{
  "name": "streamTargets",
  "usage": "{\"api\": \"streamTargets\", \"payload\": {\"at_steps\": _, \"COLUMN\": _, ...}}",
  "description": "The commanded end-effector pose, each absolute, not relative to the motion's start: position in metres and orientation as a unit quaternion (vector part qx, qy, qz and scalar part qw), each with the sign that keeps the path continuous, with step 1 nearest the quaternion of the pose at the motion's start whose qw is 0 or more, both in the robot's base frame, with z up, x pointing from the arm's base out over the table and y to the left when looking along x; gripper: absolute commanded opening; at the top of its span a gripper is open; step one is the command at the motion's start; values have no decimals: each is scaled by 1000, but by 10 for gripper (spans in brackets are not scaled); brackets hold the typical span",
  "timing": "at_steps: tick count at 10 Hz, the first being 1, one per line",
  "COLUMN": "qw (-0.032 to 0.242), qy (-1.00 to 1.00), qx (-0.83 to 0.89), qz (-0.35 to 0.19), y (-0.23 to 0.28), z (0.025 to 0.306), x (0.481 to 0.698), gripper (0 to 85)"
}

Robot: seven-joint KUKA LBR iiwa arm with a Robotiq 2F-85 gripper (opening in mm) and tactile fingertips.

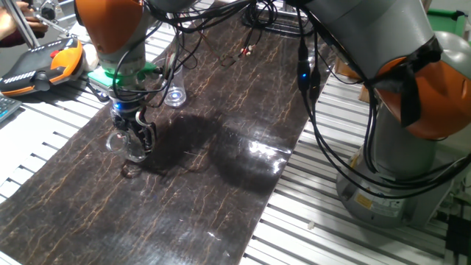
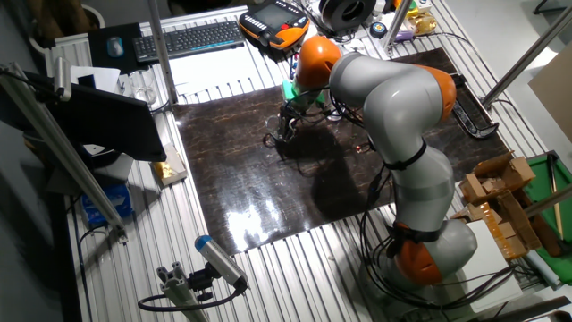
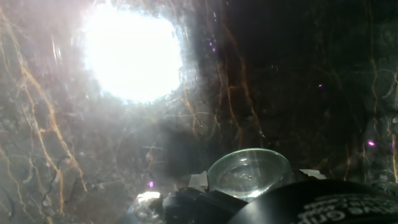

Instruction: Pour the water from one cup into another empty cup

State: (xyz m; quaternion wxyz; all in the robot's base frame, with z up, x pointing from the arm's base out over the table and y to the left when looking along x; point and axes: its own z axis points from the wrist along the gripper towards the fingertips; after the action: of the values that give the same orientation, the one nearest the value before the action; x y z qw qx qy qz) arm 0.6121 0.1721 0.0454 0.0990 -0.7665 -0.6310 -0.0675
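Glass [image 1: 133,147]: short, clear, tipped near surface [image 1: 221,169] left edge.
Tool [image 1: 132,134]: clamped on glass.
Cup [image 1: 174,90]: taller, upright behind.

Arm bent low, tool [image 1: 133,140] pointing down, fingers held wide by the glass.

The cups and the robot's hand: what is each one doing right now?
Short glass: held tipped just above the table, between the fingers.
Tall cup: upright, standing apart behind the arm, untouched.
Gripper: down at the table, closed around the short glass.
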Motion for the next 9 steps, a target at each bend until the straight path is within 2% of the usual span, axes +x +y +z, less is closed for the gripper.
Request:
{"api": "streamTargets", "payload": {"at_steps": 1, "qw": 98, "qy": -630, "qx": -767, "qz": -69, "y": 172, "z": 45, "x": 612, "gripper": 40}}
{"api": "streamTargets", "payload": {"at_steps": 7, "qw": 94, "qy": -629, "qx": -769, "qz": -70, "y": 172, "z": 44, "x": 612, "gripper": 370}}
{"api": "streamTargets", "payload": {"at_steps": 9, "qw": 92, "qy": -628, "qx": -769, "qz": -71, "y": 172, "z": 44, "x": 613, "gripper": 420}}
